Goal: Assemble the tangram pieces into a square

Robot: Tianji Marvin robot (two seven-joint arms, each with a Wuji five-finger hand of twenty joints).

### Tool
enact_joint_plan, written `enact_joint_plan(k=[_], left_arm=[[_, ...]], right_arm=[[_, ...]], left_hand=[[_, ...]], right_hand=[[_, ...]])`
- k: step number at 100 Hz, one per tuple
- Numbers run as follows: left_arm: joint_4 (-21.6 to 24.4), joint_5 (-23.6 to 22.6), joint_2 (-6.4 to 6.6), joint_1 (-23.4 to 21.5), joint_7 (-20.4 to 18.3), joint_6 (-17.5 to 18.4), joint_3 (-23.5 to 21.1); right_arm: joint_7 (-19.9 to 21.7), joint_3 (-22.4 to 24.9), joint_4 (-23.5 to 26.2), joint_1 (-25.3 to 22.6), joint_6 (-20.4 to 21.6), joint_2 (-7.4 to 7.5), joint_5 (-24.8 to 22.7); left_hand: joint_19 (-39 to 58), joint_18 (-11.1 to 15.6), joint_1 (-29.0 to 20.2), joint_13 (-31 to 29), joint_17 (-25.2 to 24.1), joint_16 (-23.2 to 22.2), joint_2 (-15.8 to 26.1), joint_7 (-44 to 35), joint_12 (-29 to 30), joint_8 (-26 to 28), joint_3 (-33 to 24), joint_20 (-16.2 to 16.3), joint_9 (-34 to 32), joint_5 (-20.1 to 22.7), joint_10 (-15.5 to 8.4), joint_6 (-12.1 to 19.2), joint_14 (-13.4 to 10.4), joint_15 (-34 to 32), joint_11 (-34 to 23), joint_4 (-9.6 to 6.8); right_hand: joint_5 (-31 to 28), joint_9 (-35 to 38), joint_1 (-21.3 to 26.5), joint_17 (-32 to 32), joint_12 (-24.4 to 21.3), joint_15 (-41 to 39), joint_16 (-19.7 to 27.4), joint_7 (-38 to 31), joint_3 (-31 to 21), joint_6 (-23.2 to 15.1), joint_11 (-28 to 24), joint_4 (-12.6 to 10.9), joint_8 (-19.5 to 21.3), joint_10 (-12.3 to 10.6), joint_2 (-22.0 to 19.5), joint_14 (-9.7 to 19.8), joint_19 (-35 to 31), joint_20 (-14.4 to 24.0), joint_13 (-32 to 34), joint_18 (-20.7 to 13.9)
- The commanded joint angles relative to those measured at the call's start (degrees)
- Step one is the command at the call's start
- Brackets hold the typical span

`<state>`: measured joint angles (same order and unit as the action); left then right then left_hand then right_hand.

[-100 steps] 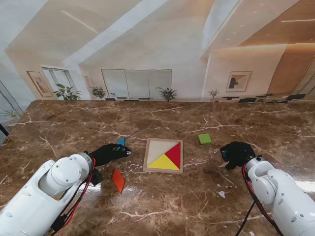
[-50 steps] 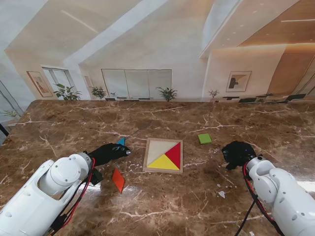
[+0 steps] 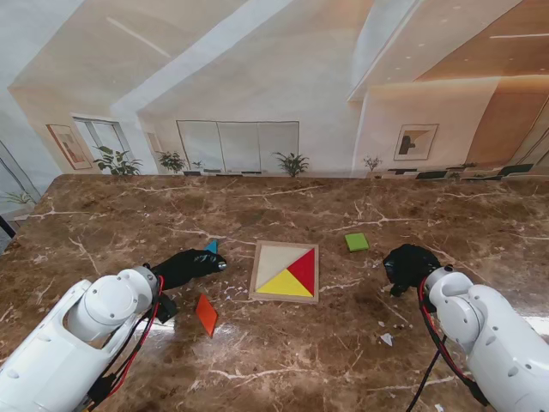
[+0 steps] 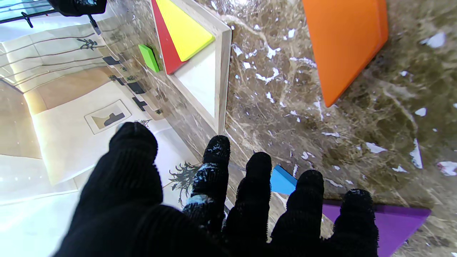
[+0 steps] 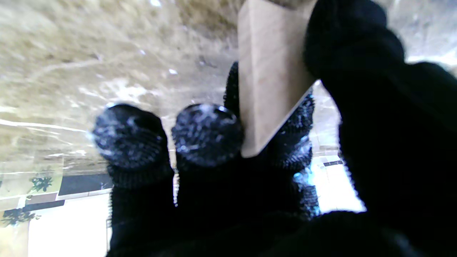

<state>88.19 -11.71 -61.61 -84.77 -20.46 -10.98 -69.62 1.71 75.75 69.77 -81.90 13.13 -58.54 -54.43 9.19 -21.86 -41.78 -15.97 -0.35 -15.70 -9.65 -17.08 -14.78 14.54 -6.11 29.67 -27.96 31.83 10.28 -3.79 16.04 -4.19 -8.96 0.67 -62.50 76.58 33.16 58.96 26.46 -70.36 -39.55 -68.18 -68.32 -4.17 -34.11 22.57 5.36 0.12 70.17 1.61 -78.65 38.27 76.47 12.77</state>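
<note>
A wooden square tray [image 3: 273, 259] lies mid-table with a yellow triangle [image 3: 283, 285] and a red triangle [image 3: 304, 269] in it; its left half is bare. My left hand [image 3: 190, 266] rests left of the tray, open, fingers [image 4: 216, 167] spread over a blue piece [image 4: 282, 180] and a purple piece [image 4: 396, 223]. An orange piece [image 3: 206, 314] lies nearer to me than that hand. My right hand [image 3: 410, 266] is right of the tray, shut on a tan wooden piece [image 5: 271, 78] pinched between thumb and fingers. A green piece [image 3: 357, 242] sits beyond it.
The brown marble table [image 3: 283, 360] spreads widely around the tray. A small white scrap [image 3: 386, 338] lies near my right arm. My white forearms rise from both near corners.
My right hand has drifted slightly left and away from me with the tan piece. The left hand and the loose pieces have stayed put.
</note>
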Motion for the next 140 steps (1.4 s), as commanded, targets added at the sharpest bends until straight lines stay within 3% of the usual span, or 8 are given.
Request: enact_joint_plan(k=[1, 25, 55, 108, 140], left_arm=[[-0.44, 0.13, -0.08, -0.27, 0.03, 0.26, -0.08], [-0.88, 0.67, -0.11, -0.06, -0.06, 1.16, -0.14], [-1.39, 0.98, -0.23, 0.23, 0.39, 3.04, -0.26], [-0.33, 0.97, -0.50, -0.29, 1.98, 5.59, -1.35], [-0.27, 1.14, -0.63, -0.91, 2.71, 6.62, -2.26]], right_arm=[[1.16, -0.17, 0.94, 0.60, -0.65, -0.34, 0.60], [5.16, -1.62, 3.62, 3.81, -3.50, -0.81, 4.55], [7.72, -7.84, 4.28, 10.45, -7.32, -1.79, 10.86], [6.83, -21.96, -0.06, 22.67, -12.53, -5.30, 24.30], [4.55, -28.93, -3.64, 27.64, -14.55, -8.01, 29.88]], left_hand=[[-1.11, -0.43, -0.59, -1.09, 0.02, 0.10, 1.92, 0.86, 0.12, -1.51, 1.81, 1.61, -1.45, 1.28, 0.95, -0.13, 0.06, 0.40, -0.43, -1.09], [-1.11, -0.51, -0.63, -1.09, 0.01, 0.11, 1.95, 0.93, 0.14, -1.54, 1.83, 1.62, -1.40, 1.37, 0.95, -0.15, 0.10, 0.41, -0.36, -1.08], [-1.15, -0.35, -0.66, -0.91, -0.09, 0.14, 1.94, 1.03, 0.13, -1.56, 1.91, 1.62, -1.45, 1.28, 0.77, -0.10, 0.00, 0.49, -0.37, -1.08], [-1.16, -0.47, -0.76, -0.89, -0.10, 0.17, 2.00, 1.09, 0.14, -1.55, 1.97, 1.62, -1.52, 1.43, 0.75, -0.20, -0.07, 0.51, -0.30, -1.13], [-1.14, -0.49, -0.80, -0.89, -0.07, 0.17, 2.03, 1.11, 0.13, -1.54, 2.03, 1.62, -1.59, 1.52, 0.74, -0.30, 0.11, 0.51, -0.30, -1.13]], right_hand=[[-3.30, 6.84, 3.14, 2.29, 0.63, -1.95, -0.66, -2.15, -2.69, 1.02, -3.43, 0.26, 0.06, 2.34, 1.03, 3.57, -3.15, 1.08, -0.69, 1.05], [-3.16, 6.71, 3.34, 2.15, 0.30, -1.85, -0.65, -2.08, -2.66, 1.24, -3.37, 0.18, 0.11, 2.66, 0.65, 3.37, -2.99, 1.05, -0.70, 1.70], [-3.07, 6.66, 3.34, 2.08, 0.14, -1.65, -0.56, -2.04, -2.50, 1.50, -3.29, 0.10, 0.23, 2.63, 0.47, 3.13, -2.75, 0.97, -0.70, 2.19], [-2.87, 6.55, 3.64, 1.71, -0.12, -1.34, -0.36, -1.96, -2.26, 1.95, -2.86, -0.10, 0.41, 2.97, -0.07, 2.45, -1.99, 0.75, -0.74, 3.14], [-2.60, 6.41, 4.07, 1.02, -0.32, -0.58, 0.10, -1.85, -2.02, 2.34, -2.20, -0.35, 0.60, 3.05, -0.49, 1.30, -0.62, 0.41, -0.82, 4.00]])
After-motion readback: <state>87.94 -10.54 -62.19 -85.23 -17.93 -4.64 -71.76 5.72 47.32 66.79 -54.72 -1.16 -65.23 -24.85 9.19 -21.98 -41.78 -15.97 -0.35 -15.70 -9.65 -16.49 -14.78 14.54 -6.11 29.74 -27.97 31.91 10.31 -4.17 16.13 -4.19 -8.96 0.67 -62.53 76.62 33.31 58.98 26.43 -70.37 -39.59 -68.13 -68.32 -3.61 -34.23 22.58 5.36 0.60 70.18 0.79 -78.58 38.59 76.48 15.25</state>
